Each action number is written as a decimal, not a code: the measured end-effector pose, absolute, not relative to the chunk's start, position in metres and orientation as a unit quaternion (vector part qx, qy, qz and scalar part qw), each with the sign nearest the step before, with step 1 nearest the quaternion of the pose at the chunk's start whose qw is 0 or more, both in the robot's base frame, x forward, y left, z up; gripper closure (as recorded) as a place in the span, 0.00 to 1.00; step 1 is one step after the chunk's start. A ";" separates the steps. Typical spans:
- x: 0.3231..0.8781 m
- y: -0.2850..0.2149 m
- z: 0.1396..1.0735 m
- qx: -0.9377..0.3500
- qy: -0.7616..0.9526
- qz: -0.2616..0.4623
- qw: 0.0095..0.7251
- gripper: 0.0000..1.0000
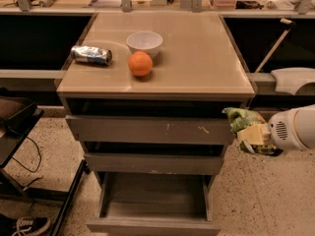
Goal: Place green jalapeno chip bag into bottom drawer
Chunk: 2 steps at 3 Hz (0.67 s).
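The green jalapeno chip bag [241,120] is held in my gripper [253,134] at the right side of the cabinet, level with the top drawer front and just off its right edge. The gripper is shut on the bag; the white arm [295,128] comes in from the right. The bottom drawer [153,200] is pulled out wide open at the foot of the cabinet, below and left of the bag, and its box shows nothing inside.
On the cabinet top [197,58] stand a white bowl [144,43], an orange [140,63] and a crushed silver can [91,55]. Two upper drawers [147,130] are slightly ajar. A dark cart [17,127] and cables sit at left.
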<state>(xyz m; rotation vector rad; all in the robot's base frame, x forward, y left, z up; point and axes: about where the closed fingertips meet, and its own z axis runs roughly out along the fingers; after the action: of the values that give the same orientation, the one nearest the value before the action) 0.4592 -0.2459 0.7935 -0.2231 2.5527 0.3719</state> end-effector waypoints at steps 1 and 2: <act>0.459 -0.246 0.794 -0.083 0.949 0.138 0.273 1.00; 0.470 -0.236 0.769 -0.063 0.945 0.152 0.283 1.00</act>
<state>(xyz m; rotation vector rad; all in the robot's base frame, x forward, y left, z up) 0.4702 -0.2360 0.7691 -0.1686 2.5288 0.4077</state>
